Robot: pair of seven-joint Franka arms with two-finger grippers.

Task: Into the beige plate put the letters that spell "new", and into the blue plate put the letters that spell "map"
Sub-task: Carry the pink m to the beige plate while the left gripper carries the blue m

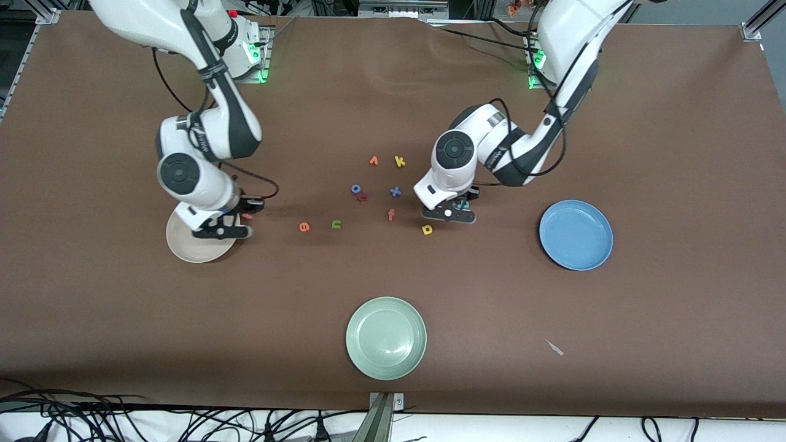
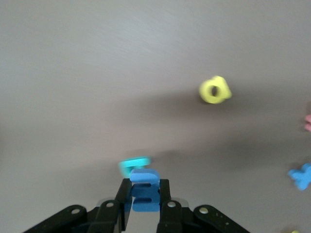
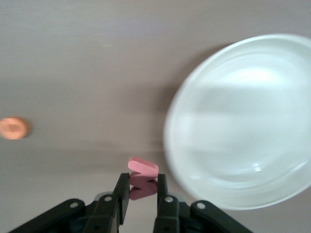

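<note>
Two letters are being held at once. The pinkish-red "w" (image 3: pixel 142 178) is pinched in the right claw (image 3: pixel 142 194) just beside the rim of the beige plate (image 1: pixel 184 245); we are carrying it fully over the plate's middle before releasing. The blue "m" (image 2: pixel 144 190) is pinched in the left claw (image 2: pixel 145 201), with the teal-green "a" (image 2: pixel 134 165) lying just beside it on the surface (image 1: pixel 675 153) and the yellow "p" (image 1: pixel 427 229) near. We are lifting straight up so the "a" is not dragged, then heading for the blue plate (image 1: pixel 576 234). The orange "e" (image 1: pixel 304 227) and olive-green "n" (image 1: pixel 336 224) are awaiting pickup.
</note>
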